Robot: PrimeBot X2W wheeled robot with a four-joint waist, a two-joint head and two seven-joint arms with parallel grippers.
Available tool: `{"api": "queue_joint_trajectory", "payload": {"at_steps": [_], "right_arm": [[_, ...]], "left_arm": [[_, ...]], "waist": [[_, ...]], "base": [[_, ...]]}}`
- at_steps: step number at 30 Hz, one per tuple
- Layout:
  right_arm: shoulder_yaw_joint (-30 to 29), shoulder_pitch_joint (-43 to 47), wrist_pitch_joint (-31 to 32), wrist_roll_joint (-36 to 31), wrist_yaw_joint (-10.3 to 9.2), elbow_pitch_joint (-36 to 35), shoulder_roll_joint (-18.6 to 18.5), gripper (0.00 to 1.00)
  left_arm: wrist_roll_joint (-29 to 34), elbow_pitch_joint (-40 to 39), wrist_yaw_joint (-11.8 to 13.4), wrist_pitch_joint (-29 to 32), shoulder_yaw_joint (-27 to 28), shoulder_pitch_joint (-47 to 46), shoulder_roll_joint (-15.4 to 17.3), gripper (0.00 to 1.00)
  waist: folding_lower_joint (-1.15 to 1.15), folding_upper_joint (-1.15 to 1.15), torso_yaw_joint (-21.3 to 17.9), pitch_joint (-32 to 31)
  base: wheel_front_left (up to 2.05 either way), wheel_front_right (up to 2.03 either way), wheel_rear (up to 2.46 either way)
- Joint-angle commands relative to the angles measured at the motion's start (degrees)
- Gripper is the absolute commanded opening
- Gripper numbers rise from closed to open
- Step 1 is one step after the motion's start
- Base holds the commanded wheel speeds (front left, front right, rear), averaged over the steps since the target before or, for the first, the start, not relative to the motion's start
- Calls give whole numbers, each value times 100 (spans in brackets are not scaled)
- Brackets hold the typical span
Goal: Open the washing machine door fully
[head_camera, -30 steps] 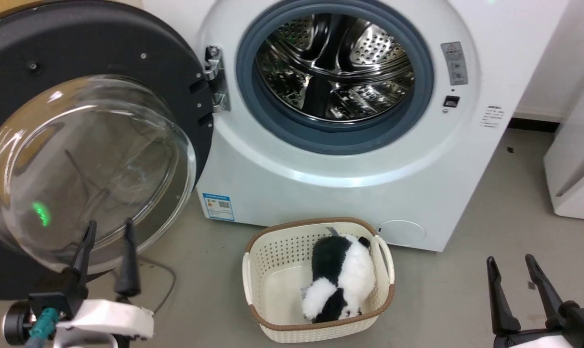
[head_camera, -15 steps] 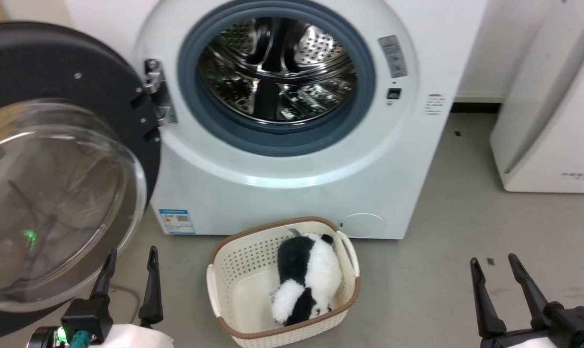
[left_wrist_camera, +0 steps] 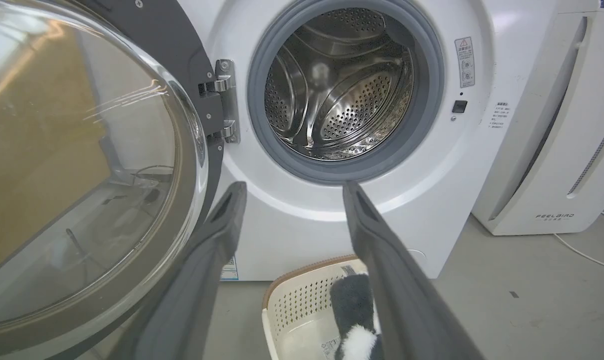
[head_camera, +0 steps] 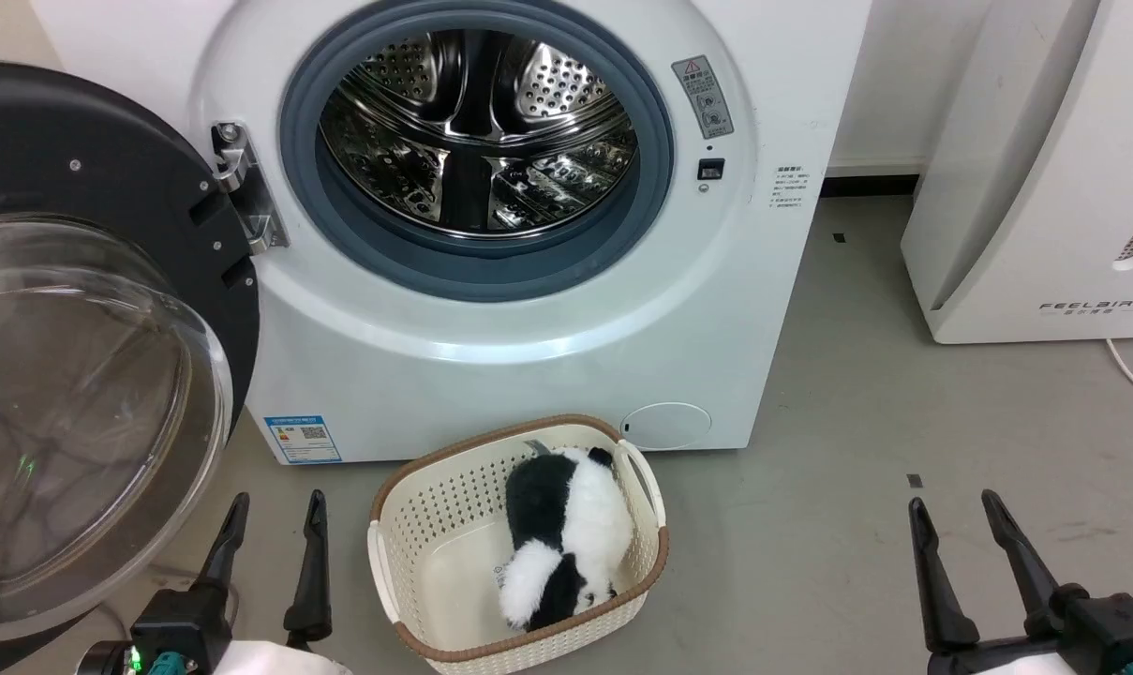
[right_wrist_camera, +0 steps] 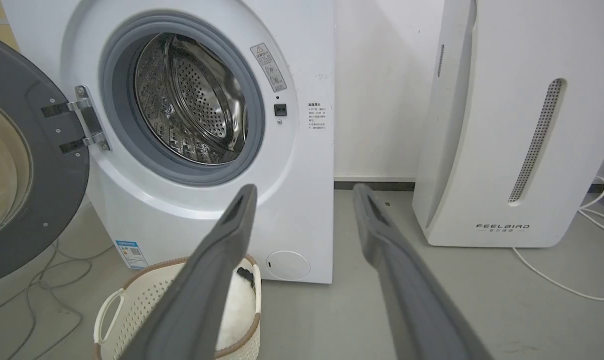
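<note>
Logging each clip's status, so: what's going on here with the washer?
The washing machine door stands swung wide to the left of the washing machine, leaving the steel drum open to view. The left gripper and the right gripper are both open and empty, low in the head view. On the floor in front sits a basket holding a black-and-white plush toy.

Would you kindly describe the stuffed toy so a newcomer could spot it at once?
Find the big white washing machine. On the floor before it stands a cream perforated basket with a brown rim. Inside lies the toy, the only fluffy black-and-white thing.
</note>
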Motion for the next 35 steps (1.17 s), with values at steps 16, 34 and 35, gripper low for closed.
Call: {"api": "queue_joint_trajectory", "payload": {"at_steps": [16,34,35], "right_arm": [[38,-54,153,-56,0,-24,0,0],[93,-139,388,-139,1,-68,3,0],[96,-144,400,-143,1,-71,3,0]], "left_arm": [[59,-61,40,153,-36,-25,-18,0],[158,-167,111,387,-103,-63,-41,0],[163,-173,114,398,-107,-65,-42,0]], "waist": [[0,0,16,5],[0,0,44,13],[0,0,45,13]], "base": [[0,0,0],[0,0,0],[0,0,0]]}}
